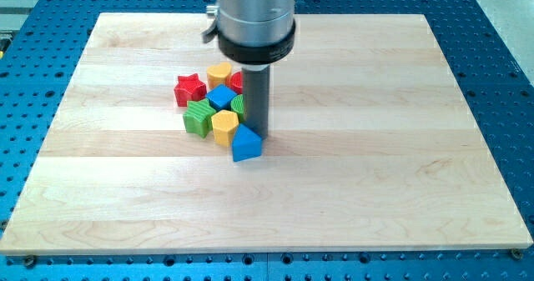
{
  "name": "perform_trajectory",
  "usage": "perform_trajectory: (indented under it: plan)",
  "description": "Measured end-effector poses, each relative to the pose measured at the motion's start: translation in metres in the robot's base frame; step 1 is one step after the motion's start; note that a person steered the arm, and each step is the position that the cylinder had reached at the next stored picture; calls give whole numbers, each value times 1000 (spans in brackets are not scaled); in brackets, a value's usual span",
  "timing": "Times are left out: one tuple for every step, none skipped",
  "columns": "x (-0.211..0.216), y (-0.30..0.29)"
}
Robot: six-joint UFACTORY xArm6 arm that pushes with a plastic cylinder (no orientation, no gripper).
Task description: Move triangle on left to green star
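A blue triangle block [246, 144] lies at the lower right of a tight cluster of blocks. My tip [256, 134] stands right at the triangle's upper right edge, touching or nearly touching it. To the triangle's left are a yellow block [224, 125] and a green block with a ridged top [198, 115]. Above them sit a blue block [222, 97], a red star [190, 88] and a yellow block [219, 72]. A red block [237, 82] and a green piece [239, 105] show partly, hidden by the rod.
The wooden board [375, 148] lies on a blue perforated table [501, 31]. The arm's grey wrist [253, 18] hangs over the cluster's upper right and hides what is behind it.
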State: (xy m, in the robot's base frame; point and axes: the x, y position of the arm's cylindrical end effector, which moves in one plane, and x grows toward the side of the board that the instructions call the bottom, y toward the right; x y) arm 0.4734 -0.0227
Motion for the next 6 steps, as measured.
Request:
perform_trajectory:
  plan:
    - [35, -7]
    - [86, 33]
    - [96, 50]
    - [97, 44]
    - [78, -21]
    - [47, -84]
